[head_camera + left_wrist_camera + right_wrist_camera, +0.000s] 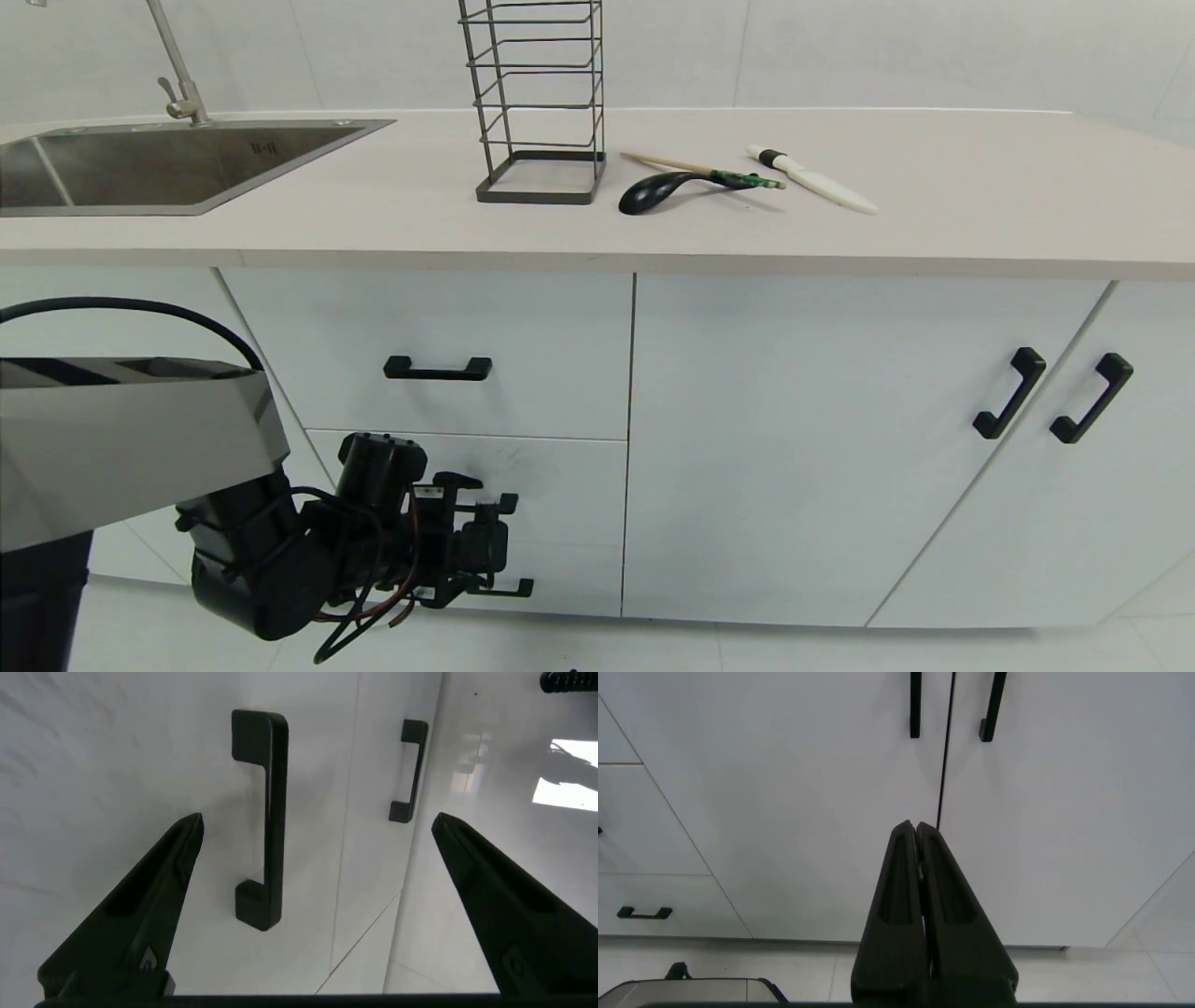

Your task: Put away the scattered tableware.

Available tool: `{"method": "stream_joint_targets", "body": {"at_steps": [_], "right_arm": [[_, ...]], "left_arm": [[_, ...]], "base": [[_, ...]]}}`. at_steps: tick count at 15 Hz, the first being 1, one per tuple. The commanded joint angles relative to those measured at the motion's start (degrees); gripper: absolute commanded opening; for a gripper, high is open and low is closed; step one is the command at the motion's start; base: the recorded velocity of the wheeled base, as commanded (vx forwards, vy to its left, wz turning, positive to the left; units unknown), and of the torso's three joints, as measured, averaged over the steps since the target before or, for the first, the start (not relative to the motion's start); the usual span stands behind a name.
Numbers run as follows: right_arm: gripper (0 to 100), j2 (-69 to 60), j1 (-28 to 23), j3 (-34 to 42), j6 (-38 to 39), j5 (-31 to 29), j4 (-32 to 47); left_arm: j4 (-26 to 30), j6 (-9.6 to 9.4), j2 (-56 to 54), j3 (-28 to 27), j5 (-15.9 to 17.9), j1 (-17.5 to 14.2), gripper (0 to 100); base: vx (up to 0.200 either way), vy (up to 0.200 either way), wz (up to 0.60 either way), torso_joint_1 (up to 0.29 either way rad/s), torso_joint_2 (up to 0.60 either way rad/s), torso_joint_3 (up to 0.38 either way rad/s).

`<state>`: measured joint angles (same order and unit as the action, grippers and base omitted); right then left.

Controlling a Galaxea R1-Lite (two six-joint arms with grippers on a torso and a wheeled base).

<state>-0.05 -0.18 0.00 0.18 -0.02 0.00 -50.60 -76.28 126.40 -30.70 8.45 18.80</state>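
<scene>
Black spoon [658, 189] is lying on the counter [373, 224] just right of the upright wire rack [540, 103]. Wooden chopsticks [700, 170] with green ends are resting across its handle. White knife [810, 179] is lying flat near them, angled.

A stainless steel sink [149, 168] with a chrome faucet [182, 89] sits in the pale countertop [934, 238], above white cabinet doors [803, 448] bearing black bar handles [437, 369].

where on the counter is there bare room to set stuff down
Free: the stretch between the sink and the wire rack, the wide patch from the white knife to the right end of the counter, and the front strip. Crowded: just right of the rack, where the black spoon, chopsticks and knife lie close together.
</scene>
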Motion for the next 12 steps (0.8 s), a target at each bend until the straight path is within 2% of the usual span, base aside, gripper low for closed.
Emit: {"method": "stream_joint_targets", "body": {"at_steps": [1,12], "right_arm": [[0,0.0,0.0,0.0,0.0,0.0,0.0],[0,0.0,0.0,0.0,0.0,-0.1,0.0]], "left_arm": [[0.0,-0.01,0.7,0.0,0.0,-0.6,100],[-0.4,0.08,5.3,-2.6,0.2,-0.6,100]], "base": [[0.000,0.000,0.00,0.000,0.00,0.000],[0.000,0.000,0.00,0.000,0.00,0.000]]}}
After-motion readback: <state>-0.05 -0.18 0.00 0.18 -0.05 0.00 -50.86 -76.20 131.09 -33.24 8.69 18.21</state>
